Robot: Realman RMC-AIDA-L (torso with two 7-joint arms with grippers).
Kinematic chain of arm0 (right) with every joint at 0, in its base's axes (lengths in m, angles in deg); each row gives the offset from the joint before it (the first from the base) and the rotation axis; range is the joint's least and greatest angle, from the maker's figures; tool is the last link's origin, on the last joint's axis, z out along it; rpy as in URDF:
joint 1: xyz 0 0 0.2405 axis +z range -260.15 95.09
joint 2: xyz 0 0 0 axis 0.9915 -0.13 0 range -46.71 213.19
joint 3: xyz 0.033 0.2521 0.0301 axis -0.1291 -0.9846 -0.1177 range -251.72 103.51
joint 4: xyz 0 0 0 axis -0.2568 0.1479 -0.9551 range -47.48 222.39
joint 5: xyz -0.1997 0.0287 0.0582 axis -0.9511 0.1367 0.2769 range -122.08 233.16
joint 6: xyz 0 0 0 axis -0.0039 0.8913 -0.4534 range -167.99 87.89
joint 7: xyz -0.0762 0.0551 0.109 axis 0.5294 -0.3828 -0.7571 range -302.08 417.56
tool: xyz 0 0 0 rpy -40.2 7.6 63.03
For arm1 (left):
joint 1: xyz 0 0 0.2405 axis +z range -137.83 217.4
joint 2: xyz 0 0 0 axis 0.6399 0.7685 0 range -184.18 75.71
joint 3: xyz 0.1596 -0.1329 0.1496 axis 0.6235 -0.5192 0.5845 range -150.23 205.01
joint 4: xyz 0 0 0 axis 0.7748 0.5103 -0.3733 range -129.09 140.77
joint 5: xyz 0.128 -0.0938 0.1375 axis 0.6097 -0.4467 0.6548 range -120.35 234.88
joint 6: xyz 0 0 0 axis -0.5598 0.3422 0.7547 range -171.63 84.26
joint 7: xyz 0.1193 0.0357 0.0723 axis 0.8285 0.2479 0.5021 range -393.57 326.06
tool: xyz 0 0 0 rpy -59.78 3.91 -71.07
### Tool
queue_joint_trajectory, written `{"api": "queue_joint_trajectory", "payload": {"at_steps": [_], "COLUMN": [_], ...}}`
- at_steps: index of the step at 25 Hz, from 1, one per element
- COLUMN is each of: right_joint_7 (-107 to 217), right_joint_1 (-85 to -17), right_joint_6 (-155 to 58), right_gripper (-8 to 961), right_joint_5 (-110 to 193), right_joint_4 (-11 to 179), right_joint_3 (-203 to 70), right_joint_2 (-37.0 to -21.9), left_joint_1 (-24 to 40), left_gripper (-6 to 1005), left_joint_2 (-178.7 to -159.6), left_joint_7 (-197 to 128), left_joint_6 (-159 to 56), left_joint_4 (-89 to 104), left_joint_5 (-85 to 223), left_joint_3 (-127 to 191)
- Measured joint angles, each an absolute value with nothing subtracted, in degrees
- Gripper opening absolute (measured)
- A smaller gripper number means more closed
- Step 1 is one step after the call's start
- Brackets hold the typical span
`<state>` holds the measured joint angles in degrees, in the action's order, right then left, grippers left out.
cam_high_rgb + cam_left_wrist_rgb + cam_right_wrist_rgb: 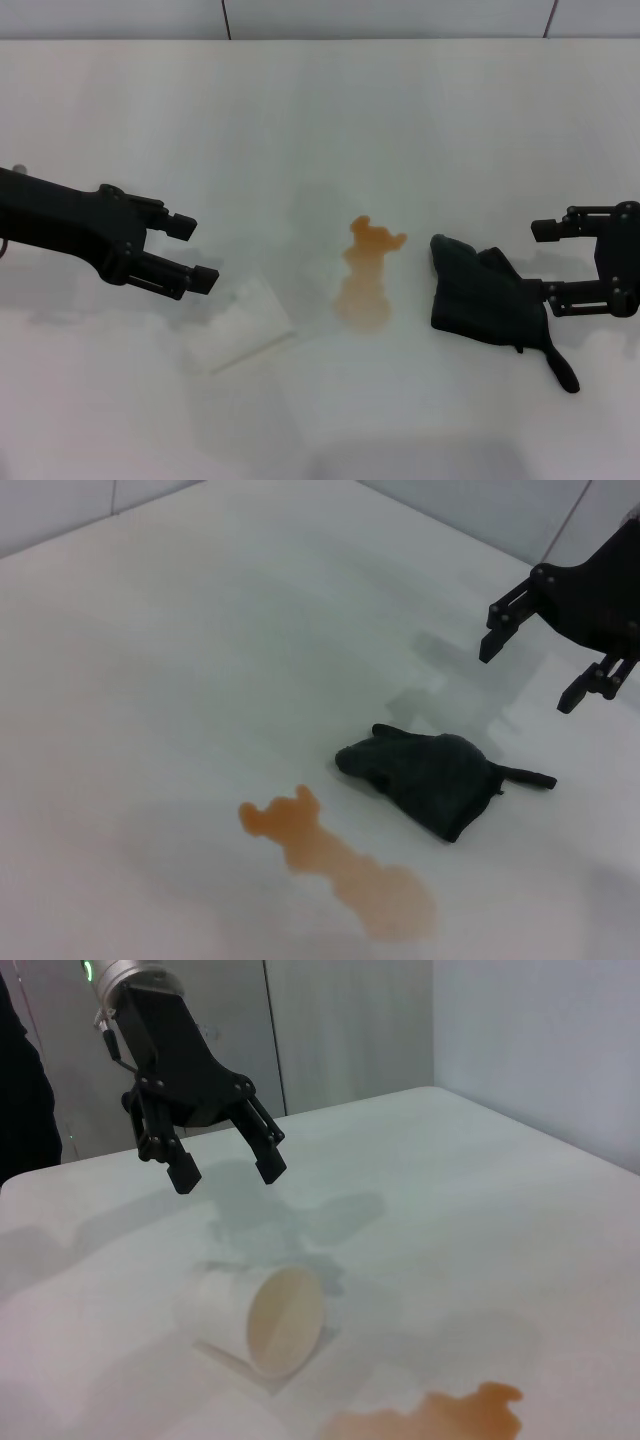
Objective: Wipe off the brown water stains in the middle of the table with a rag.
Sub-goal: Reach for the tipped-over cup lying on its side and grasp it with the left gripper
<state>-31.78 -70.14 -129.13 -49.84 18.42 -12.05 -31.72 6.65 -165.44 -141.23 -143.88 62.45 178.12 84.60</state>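
From the head camera I see the irregular orange-brown water stains [366, 272] near the middle of the smooth white table [320, 100], darker at the far end and paler toward me. The soft near-black rag [487, 296] lies crumpled just right of them, its narrow tail trailing near and right. My right gripper [546, 260] hangs at the rag's right edge with fingers spread and empty, which I judge a ready stance for closing on the cloth. My left gripper [195, 252] hovers well left of the stain, fingers also apart and holding nothing, above a tipped white paper cup [240, 322], probably the source of the spill. In the left wrist view the rag [428, 777] sits apart from the stains [340, 865], not touching, with the right gripper [530, 670] above it. In the right wrist view the cup [258, 1320] lies on its side, mouth toward the stains [440, 1415], below the left gripper [228, 1168]. Nothing is wiped yet.
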Motion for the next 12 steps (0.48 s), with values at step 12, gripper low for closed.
{"api": "queue_joint_trajectory", "payload": {"at_steps": [12], "right_joint_7": [-31.82], "right_joint_1": [-70.14], "right_joint_6": [-129.13], "right_gripper": [734], "right_joint_5": [-49.9], "right_joint_4": [18.42], "right_joint_3": [-11.85], "right_joint_2": [-31.72], "left_joint_1": [6.65], "left_gripper": [879], "left_joint_2": [-165.5], "left_joint_7": [-141.4], "left_joint_6": [-144.13], "left_joint_4": [62.45], "left_joint_5": [178.11], "left_joint_3": [84.6]}}
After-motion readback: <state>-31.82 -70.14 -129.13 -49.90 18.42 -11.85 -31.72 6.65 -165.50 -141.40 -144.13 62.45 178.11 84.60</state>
